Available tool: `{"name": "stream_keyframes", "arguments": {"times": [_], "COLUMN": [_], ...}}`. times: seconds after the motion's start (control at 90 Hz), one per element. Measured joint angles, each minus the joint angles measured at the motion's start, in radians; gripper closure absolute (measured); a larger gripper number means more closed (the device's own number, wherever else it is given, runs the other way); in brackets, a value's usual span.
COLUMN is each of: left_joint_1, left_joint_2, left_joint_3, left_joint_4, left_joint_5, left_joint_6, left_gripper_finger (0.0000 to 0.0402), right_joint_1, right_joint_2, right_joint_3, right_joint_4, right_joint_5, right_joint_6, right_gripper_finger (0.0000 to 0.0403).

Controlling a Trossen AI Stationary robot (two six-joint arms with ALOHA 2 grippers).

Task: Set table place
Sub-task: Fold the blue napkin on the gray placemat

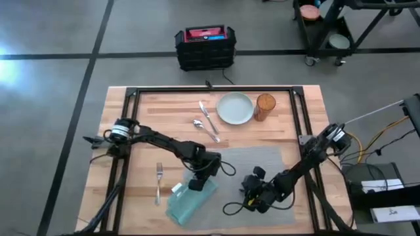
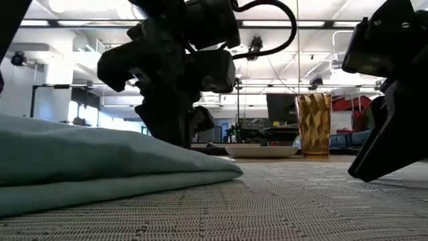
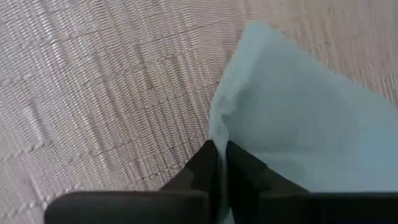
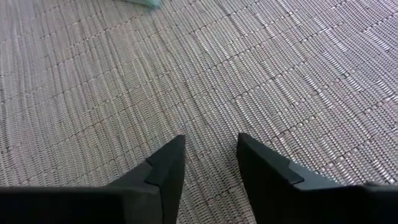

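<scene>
Pinching a teal napkin (image 1: 191, 202) corner, the left gripper (image 1: 197, 184) sits at the woven grey placemat's (image 1: 262, 160) left edge.
Right gripper (image 1: 251, 196), jaws spread, hovers low over bare mat. Fork (image 1: 158, 181) lies left on open wooden tabletop (image 1: 147, 141); knife (image 1: 208, 117), spoon (image 1: 205, 129), round plate (image 1: 235, 107), and ribbed amber glass (image 1: 265, 107) lie at the far edge.

Left gripper (image 3: 219, 163) fingers pressed together, right gripper (image 4: 210, 160) fingers parted, both arms low.
</scene>
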Motion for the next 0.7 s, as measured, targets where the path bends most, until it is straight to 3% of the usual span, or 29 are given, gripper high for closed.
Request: {"name": "stream_keyframes", "arguments": {"times": [0.478,0.6,0.7], "left_joint_1": [0.07,0.092,0.097], "left_joint_2": [-0.073,-0.075,-0.076], "left_joint_3": [-0.006,-0.009,-0.01], "left_joint_4": [-0.047,-0.11,-0.176], "left_joint_5": [-0.139,-0.144,-0.208], "left_joint_6": [-0.271,-0.34,-0.356], "left_gripper_finger": [0.04,0.04,0.0401], "right_joint_1": [0.0,0.0,0.0], "right_joint_2": [0.0,0.0,0.0], "right_joint_3": [-0.001,-0.001,-0.001], "right_joint_4": [-0.002,-0.001,-0.001], "right_joint_5": [-0.001,-0.004,-0.006], "right_joint_6": [0.017,0.019,0.019], "right_gripper_finger": [0.0302,0.0305,0.0307]}}
